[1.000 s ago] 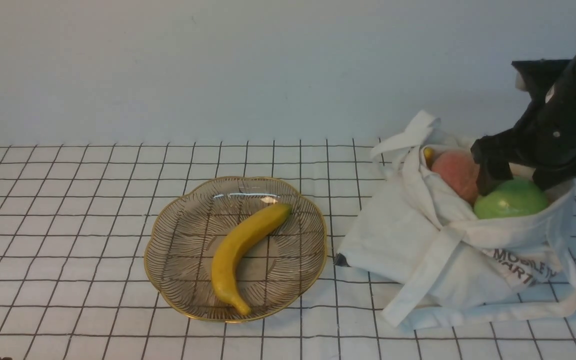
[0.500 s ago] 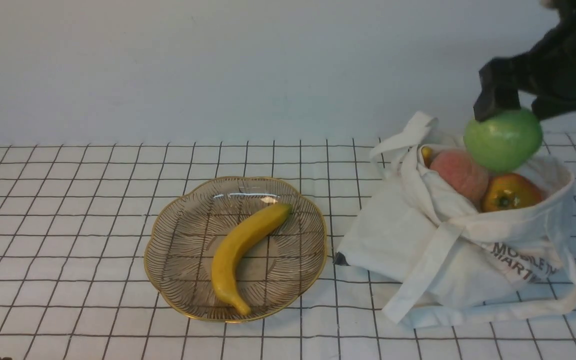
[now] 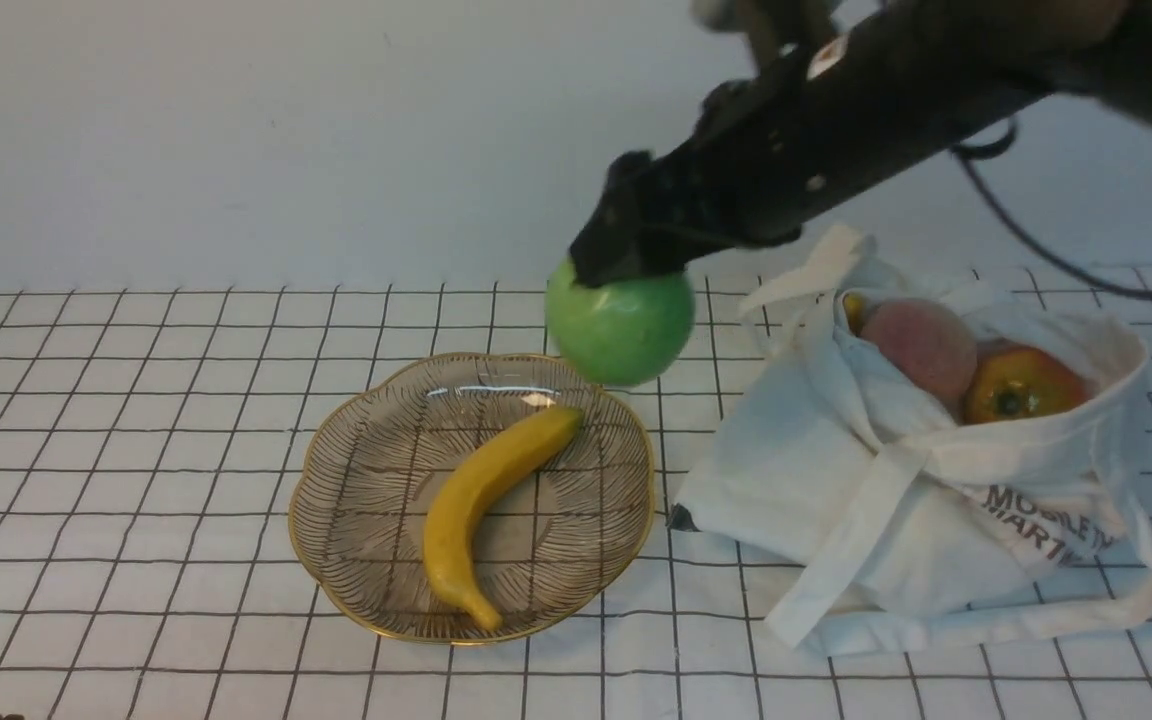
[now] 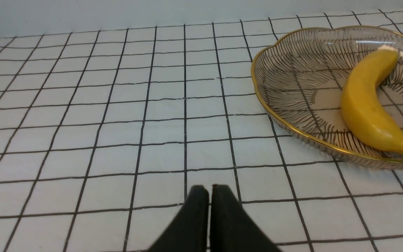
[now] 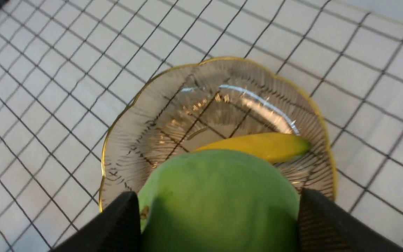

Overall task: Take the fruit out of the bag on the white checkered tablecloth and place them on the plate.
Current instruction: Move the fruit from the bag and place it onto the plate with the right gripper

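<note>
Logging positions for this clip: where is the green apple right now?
In the front view, the green apple is in the right gripper, raised near the plate's far right rim.

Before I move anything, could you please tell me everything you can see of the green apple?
The green apple is round and glossy, with a smooth skin that looks like plastic or wax. A small brown patch shows on it in the right wrist view. It is held in the air between the two fingers of the right end effector, near the far right edge of the plate. Its top is partly hidden by the fingers, and no stem is visible.
</note>
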Action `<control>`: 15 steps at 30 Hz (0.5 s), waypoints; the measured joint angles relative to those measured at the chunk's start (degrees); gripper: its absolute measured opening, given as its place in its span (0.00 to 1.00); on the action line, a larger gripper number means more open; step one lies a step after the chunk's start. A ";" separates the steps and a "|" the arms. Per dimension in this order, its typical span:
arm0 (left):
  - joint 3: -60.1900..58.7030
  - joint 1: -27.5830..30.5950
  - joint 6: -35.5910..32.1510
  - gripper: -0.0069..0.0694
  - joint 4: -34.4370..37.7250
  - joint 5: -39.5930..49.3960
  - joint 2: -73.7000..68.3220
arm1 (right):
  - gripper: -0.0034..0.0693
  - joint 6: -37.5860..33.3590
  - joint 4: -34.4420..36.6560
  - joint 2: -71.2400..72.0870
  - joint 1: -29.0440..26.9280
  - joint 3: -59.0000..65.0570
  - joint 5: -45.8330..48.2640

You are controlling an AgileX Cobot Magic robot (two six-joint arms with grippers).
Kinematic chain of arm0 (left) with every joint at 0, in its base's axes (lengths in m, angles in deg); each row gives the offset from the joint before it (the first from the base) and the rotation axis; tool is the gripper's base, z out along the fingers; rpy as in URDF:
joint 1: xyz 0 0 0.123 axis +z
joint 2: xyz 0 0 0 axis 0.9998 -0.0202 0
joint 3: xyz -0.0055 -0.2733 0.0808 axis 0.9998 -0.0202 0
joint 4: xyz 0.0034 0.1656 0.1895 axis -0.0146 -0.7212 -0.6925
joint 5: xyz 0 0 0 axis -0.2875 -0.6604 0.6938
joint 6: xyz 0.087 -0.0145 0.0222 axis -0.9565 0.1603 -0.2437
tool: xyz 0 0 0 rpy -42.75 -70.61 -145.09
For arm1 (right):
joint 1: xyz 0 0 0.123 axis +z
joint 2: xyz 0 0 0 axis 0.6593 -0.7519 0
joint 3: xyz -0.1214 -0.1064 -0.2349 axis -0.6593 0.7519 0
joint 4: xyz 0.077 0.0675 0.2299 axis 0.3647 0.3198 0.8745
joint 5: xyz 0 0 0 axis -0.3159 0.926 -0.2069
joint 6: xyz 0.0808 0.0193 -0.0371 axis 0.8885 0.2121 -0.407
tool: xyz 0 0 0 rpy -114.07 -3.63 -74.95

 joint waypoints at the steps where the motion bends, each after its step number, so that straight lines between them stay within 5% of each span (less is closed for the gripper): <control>1: 0.00 0.00 0.00 0.08 0.00 0.00 0.00 | 0.77 0.00 -0.71 -1.92 1.23 0.00 -0.93; 15: 0.00 0.00 0.00 0.08 0.00 0.00 0.00 | 0.80 0.07 -3.69 -13.53 5.08 -0.13 -6.66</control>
